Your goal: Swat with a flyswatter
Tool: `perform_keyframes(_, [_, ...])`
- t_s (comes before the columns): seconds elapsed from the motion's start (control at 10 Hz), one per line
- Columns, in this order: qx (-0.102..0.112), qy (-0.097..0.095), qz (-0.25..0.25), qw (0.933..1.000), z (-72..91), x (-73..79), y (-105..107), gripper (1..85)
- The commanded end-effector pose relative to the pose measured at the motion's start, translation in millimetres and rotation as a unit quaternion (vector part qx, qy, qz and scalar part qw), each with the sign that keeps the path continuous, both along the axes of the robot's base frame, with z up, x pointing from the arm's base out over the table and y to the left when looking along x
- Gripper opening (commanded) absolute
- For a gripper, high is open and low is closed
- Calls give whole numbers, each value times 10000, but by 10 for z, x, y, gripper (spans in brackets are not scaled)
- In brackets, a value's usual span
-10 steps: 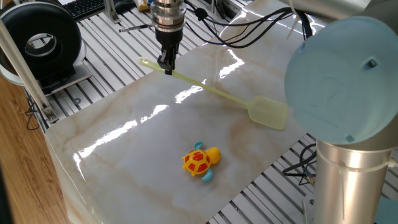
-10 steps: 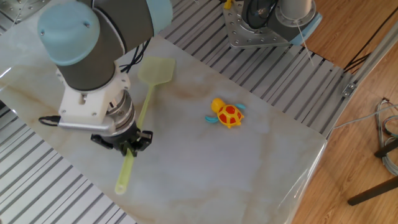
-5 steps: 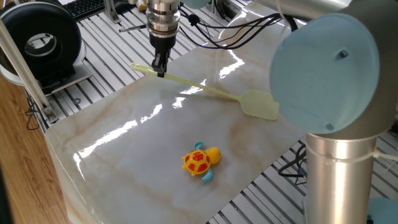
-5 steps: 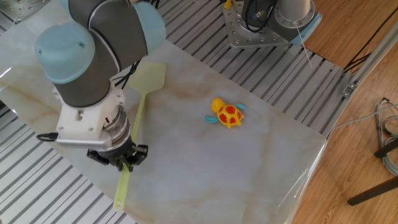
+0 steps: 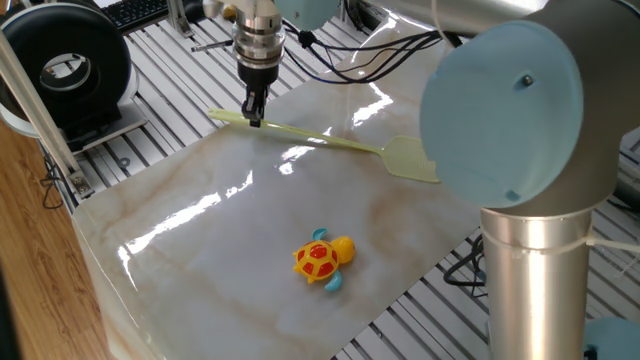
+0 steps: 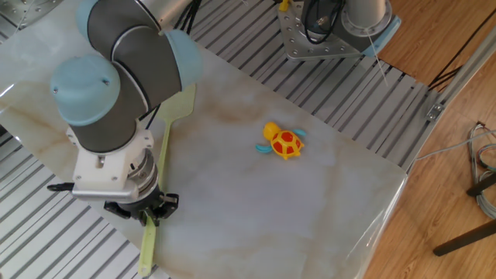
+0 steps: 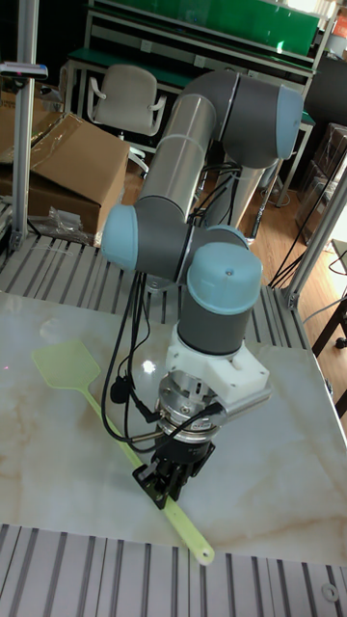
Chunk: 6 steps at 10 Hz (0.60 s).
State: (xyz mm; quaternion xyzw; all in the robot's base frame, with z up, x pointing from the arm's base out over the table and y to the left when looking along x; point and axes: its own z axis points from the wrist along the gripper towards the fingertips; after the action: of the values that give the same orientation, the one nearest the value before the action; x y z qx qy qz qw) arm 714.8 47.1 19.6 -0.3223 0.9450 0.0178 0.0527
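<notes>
The pale yellow-green flyswatter (image 5: 330, 143) lies low over the marble table, its long handle running from the far left to its mesh head (image 5: 408, 160) by the arm's big joint. My gripper (image 5: 253, 116) is shut on the handle near its end. In the other fixed view the gripper (image 6: 149, 216) pinches the flyswatter (image 6: 164, 147) handle, and the head (image 6: 180, 106) is partly hidden behind the arm. The tall fixed view shows the gripper (image 7: 164, 487) on the handle, with the flyswatter head (image 7: 67, 369) at the left.
An orange-and-yellow toy turtle (image 5: 322, 259) sits on the marble slab (image 5: 200, 250), also seen as the turtle (image 6: 283, 142) in the other fixed view. A black round device (image 5: 68, 66) stands at the back left. Ribbed metal rails (image 6: 325, 93) surround the slab.
The gripper has carried the flyswatter toward the table's far-left side and swung it, so the head has slid further behind the arm. The turtle has not moved.
</notes>
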Motion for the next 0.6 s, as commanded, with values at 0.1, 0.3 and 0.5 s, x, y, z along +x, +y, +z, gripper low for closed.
perform_keyframes(0.1, [116,-112,-20,9999,-72,90,51,13])
perform_keyframes(0.3, [140,-107,-96,9998,-121,110,64,13])
perform_keyframes(0.5, [128,-89,-126,9998,-130,106,58,13])
